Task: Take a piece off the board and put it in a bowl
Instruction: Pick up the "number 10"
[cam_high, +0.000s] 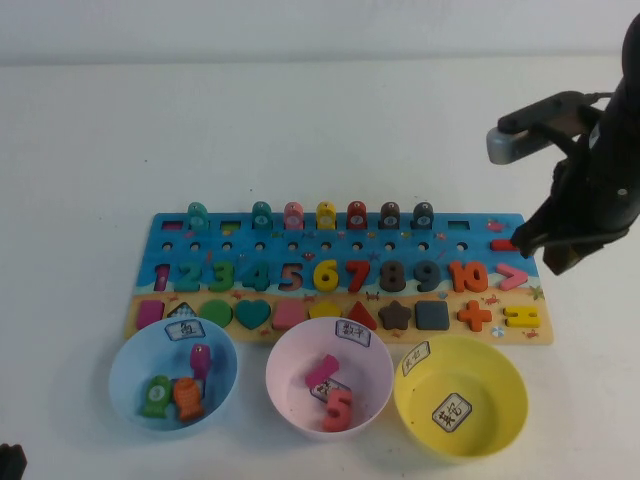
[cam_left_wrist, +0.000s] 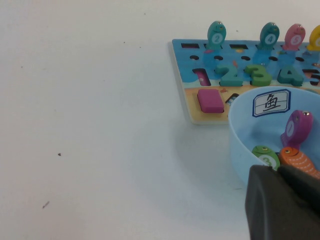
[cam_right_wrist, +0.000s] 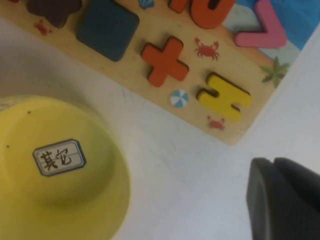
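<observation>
The orange "10" piece (cam_high: 468, 275) lies in its slot on the blue board (cam_high: 340, 232), near the right end of the numeral row. Its lower edge shows in the right wrist view (cam_right_wrist: 207, 10). The pale pink bowl (cam_high: 290, 375) stands in front of the board's middle and holds a salmon "5" and a pink piece. My right gripper (cam_high: 553, 255) hovers over the board's right end, right of the "10", shut and empty (cam_right_wrist: 274, 167). My left gripper (cam_high: 8, 462) is at the near left corner, shut and empty (cam_left_wrist: 276, 172).
A light blue bowl (cam_high: 130, 365) with fish pieces stands left of the pink bowl. A yellow bowl (cam_high: 500, 385) stands to its right. An orange plus (cam_right_wrist: 165, 61), a yellow equals sign (cam_right_wrist: 223, 96) and a pink ">" (cam_right_wrist: 262, 27) lie beside the "10".
</observation>
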